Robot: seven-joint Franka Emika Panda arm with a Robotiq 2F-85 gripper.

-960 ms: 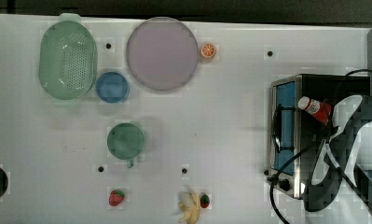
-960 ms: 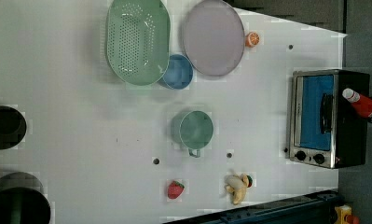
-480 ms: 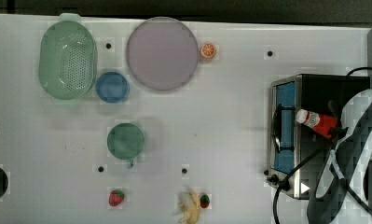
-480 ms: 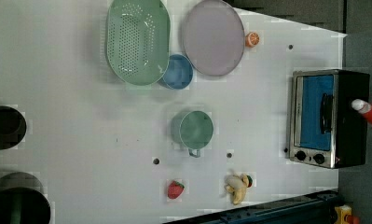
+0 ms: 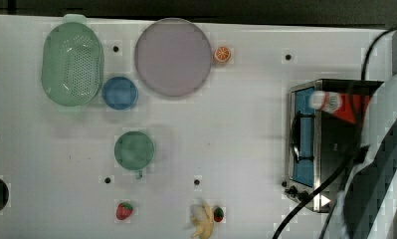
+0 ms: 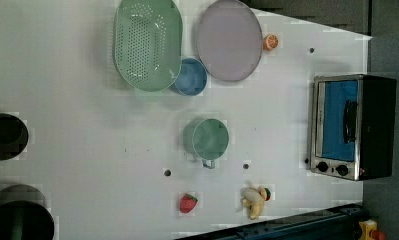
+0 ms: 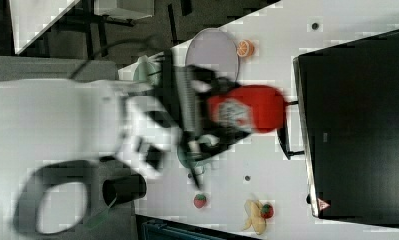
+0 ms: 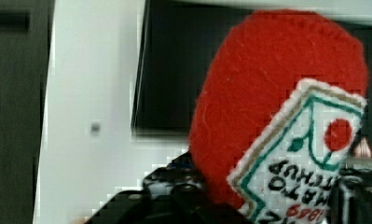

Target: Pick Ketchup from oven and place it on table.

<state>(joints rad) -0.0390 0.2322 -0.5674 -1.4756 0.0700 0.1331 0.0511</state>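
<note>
Above the oven: I carry the ketchup point(image 5: 335, 103) in the air over the black top of the oven point(image 5: 330, 144), near the top view's right edge.
Ketchup: its white cap points toward the top view's left, over the glass door side; its red body runs back toward my arm. In the right view the ketchup point(image 7: 247, 114) is a blurred red shape with its label facing the camera, just off the oven's point(image 7: 354, 130) dark casing. In the wrist view the ketchup point(image 8: 277, 107) shows red felt-like cloth and a stitched white label with dark letters.
Gripper: my gripper point(image 7: 197, 117) is clamped around the bottle's lower end; in the right view dark fingers sit on either side of the red body.
Oven: it stands at the left view's right, oven point(image 6: 354, 127) door closed, blue-tinted glass, dark handle, small knobs at the front's lower end.
Table: the white table point(image 5: 236, 134) with small dark holes carries everything else, well apart from the oven.
Plate: a pale purple plate point(image 5: 172, 56) lies beside a green colander point(image 5: 72, 63) and a blue bowl point(image 5: 120, 92).
Cup: a green cup point(image 5: 134, 150) sits near the middle.
Fruit: an orange slice point(image 5: 222, 54) lies just beside the plate; a strawberry point(image 5: 124, 210) and a banana point(image 5: 202, 223) lie near the top view's lower edge.
</note>
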